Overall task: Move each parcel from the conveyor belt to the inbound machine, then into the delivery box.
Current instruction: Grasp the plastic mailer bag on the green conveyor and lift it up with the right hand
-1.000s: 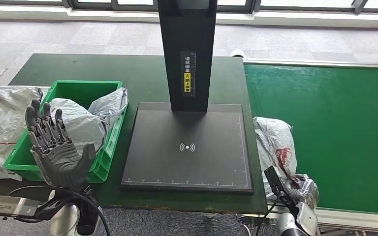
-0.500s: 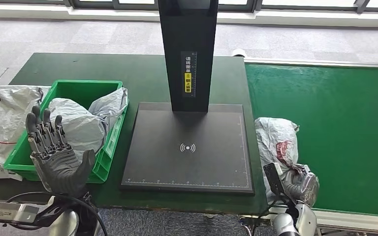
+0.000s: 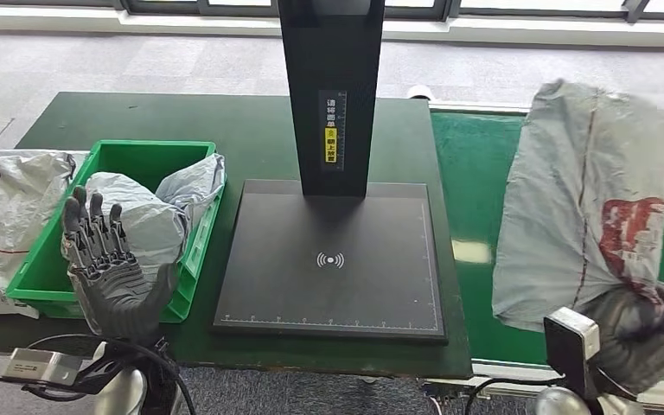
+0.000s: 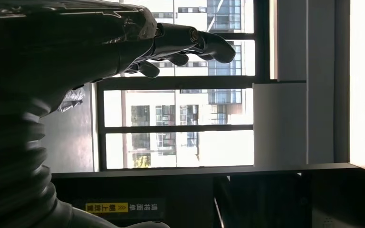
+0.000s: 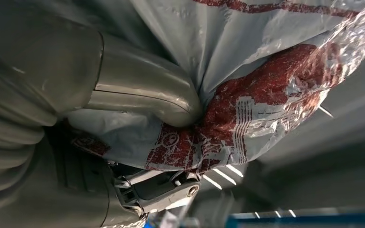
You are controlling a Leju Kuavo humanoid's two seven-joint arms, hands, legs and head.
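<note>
The inbound machine [image 3: 329, 258], a flat matte black platform with a white signal mark at its centre and a tall black post rising at its twelve o'clock edge, sits in the middle of the dark green table [image 3: 251, 130]; the bright green conveyor belt [image 3: 484, 164] runs at its three o'clock side, and the delivery box [image 3: 151, 156], a rigid green plastic crate already holding crumpled grey bags, stands at its nine o'clock side. The parcel [image 3: 584, 199] is a soft grey plastic mailer, creased and glossy with a worn red print, held up off the belt with its long axis roughly upright, its free end toward twelve o'clock. The right hand [image 3: 635, 333] grips it from below, at the parcel's six o'clock end; in the right wrist view the thick thumb presses into bunched film against the fingers. From this grip, the platform lies toward nine o'clock, so the carry looks like a sideways sweep, and the left hand is the nearer. The left hand [image 3: 112, 268] hovers beside the crate, palm up, fingers spread and holding nothing.
</note>
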